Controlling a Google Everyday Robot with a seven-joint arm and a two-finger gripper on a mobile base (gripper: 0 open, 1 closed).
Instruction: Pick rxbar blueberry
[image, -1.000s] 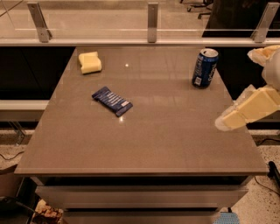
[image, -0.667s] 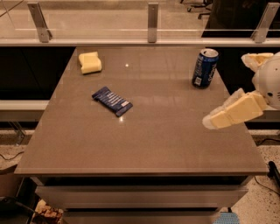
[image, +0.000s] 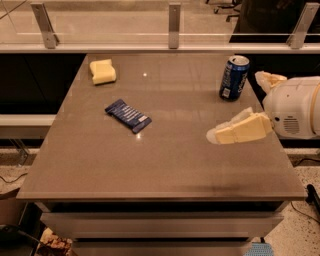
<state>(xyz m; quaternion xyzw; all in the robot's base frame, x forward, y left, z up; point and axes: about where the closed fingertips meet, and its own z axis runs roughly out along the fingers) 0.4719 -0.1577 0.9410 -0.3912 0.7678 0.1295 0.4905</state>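
The rxbar blueberry (image: 128, 115) is a flat dark navy bar with pale lettering. It lies diagonally on the brown table (image: 160, 165), left of centre. My gripper (image: 234, 106) comes in from the right edge, above the table's right side, well to the right of the bar. Its cream fingers (image: 242, 130) are spread apart and hold nothing. The near finger points left over the table. The far finger shows just right of the can.
An upright blue soda can (image: 233, 77) stands at the back right, close to my gripper. A yellow sponge block (image: 103, 71) lies at the back left. A railing with glass (image: 174, 25) runs behind the table.
My gripper has moved left, further in over the table's right side. The bar, the can and the sponge have not moved.
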